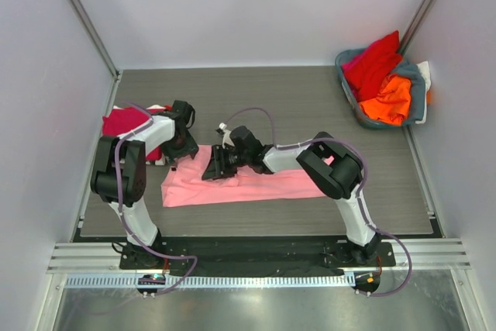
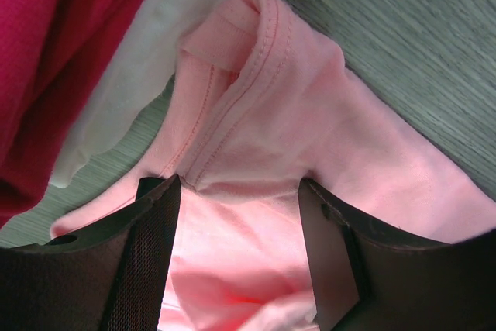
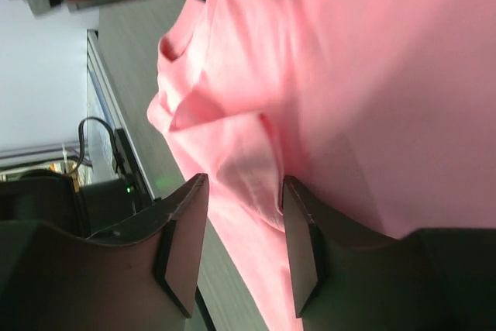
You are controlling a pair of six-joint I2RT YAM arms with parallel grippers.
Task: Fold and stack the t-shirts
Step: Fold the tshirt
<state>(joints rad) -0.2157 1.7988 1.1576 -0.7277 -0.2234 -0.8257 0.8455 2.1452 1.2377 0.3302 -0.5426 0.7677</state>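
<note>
A light pink t-shirt (image 1: 248, 185) lies spread across the table's middle. My left gripper (image 1: 183, 151) is over its left end, and in the left wrist view the gripper (image 2: 236, 191) is open, astride the pink cloth (image 2: 263, 98) just below the collar. My right gripper (image 1: 217, 164) hangs low over the shirt's left part, in from its edges. In its wrist view that gripper (image 3: 242, 184) is open, with a raised fold of the pink t-shirt (image 3: 349, 75) between its fingers. A crimson t-shirt (image 1: 124, 122) lies on a white one (image 2: 155, 52) at the far left.
A grey-blue basket (image 1: 346, 91) stands at the back right corner with a red t-shirt (image 1: 376, 63) and an orange one (image 1: 391, 98) in it, and white cloth (image 1: 425, 75) on its far rim. Walls close in on both sides.
</note>
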